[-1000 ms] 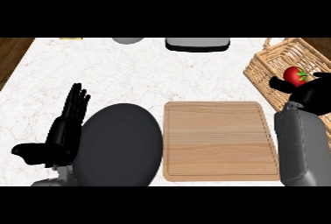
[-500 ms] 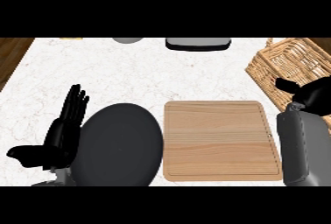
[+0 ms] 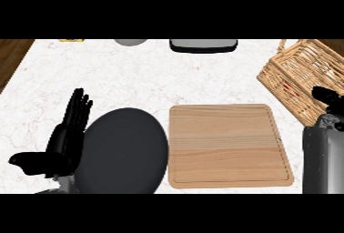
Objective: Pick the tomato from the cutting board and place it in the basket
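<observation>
The wicker basket (image 3: 293, 73) stands at the counter's far right, partly cut off by the view's edge. No whole tomato shows; faint red flecks (image 3: 289, 89) glint through the basket's near wall. My right hand (image 3: 326, 96) is a black shape at the right edge, over the basket's near corner, above its grey forearm (image 3: 322, 159). The wooden cutting board (image 3: 228, 145) lies bare in the middle. My left hand (image 3: 64, 141) rests open at the lower left, fingers straight and pointing away, beside a dark plate.
A dark round plate (image 3: 124, 157) lies left of the board. At the back edge are a grey bowl (image 3: 131, 42), a dark tray (image 3: 203, 44) and a small yellow item (image 3: 70, 40). Wooden floor (image 3: 12, 54) shows past the counter's left edge.
One second ago my right hand held the red tomato over the basket. The tomato has dropped out of sight, and the hand has drawn back toward me and to the right.
</observation>
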Available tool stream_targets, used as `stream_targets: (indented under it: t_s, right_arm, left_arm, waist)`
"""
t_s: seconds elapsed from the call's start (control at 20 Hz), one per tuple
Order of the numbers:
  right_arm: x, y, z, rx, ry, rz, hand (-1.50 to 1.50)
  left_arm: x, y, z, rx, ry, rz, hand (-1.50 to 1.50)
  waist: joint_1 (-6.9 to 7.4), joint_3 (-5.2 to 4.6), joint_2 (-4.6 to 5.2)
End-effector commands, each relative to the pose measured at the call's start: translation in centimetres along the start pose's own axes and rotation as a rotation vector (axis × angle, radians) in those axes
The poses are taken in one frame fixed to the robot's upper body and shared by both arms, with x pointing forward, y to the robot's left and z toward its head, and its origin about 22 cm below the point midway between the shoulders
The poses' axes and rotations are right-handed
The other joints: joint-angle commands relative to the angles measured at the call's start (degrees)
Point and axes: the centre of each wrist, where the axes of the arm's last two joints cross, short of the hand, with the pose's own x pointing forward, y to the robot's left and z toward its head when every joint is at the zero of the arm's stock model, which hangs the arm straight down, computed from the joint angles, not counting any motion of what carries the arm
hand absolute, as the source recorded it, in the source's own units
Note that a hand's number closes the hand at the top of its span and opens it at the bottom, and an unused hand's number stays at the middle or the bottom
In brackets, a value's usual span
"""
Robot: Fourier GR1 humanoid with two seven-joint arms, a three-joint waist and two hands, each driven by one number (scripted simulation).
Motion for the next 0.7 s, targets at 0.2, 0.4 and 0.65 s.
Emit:
stream_targets:
  t_s: [0.2, 0.4, 0.65]
  right_arm:
    - [-2.4, -7.1, -0.4, -0.14, 0.149, -0.182, -1.5]
    - [-5.5, -12.1, 0.1, -0.104, 0.124, -0.16, -1.5]
    - [-6.3, -15.3, 2.3, -0.047, 0.09, -0.283, -1.5]
  left_arm:
    - [-1.2, -0.1, 0.0, 0.002, 0.004, -0.008, 0.0]
    - [0.1, 0.5, -0.9, 0.014, 0.004, 0.001, 0.0]
    - [-0.4, -0.2, -1.6, 0.013, 0.002, 0.003, 0.0]
  waist:
    - [-0.68, 0.02, -0.1]
    - [-0.73, 0.04, -0.11]
    - [-0.2, 0.05, 0.15]
